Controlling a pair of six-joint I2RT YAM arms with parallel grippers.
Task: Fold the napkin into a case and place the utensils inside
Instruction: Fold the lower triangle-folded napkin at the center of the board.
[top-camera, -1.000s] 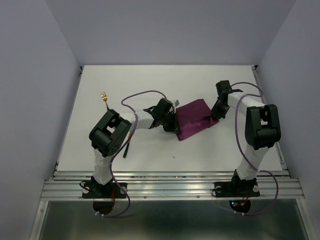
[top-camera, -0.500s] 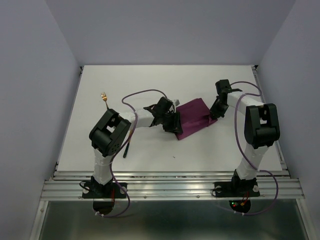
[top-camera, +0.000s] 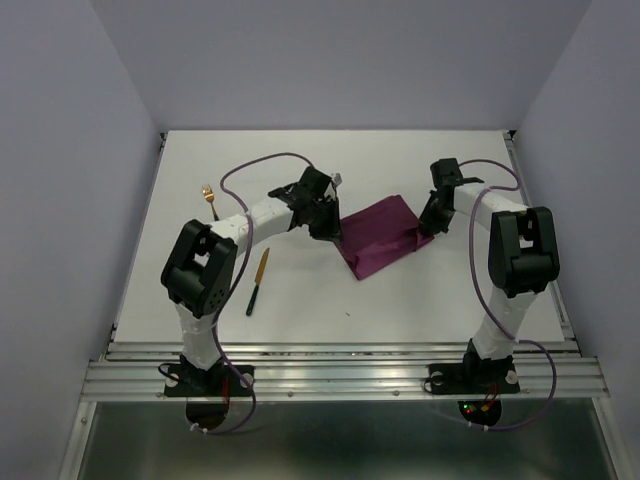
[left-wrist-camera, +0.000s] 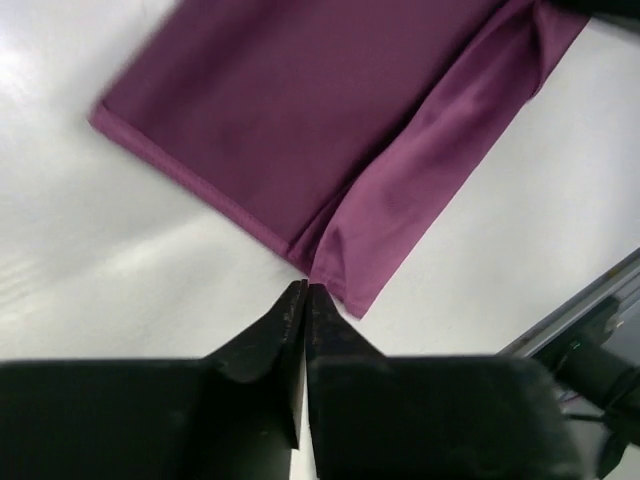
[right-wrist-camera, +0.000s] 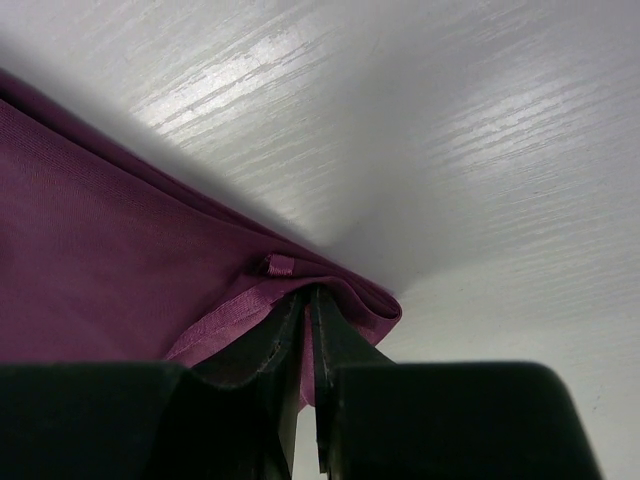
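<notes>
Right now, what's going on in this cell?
The right gripper is pinching one corner of the folded purple napkin. The left gripper sits closed just short of the opposite corner, holding nothing. The knife and fork lie on the table to the left, not yet tucked in.

In the left wrist view the napkin (left-wrist-camera: 330, 110) runs off at 12 o'clock, its 10 o'clock edge blurred. In the right wrist view it leaves at 9 o'clock. From above, the right gripper (top-camera: 427, 224) covers its 3 o'clock corner; the tines of the fork (top-camera: 208, 193) are too small to count.
</notes>
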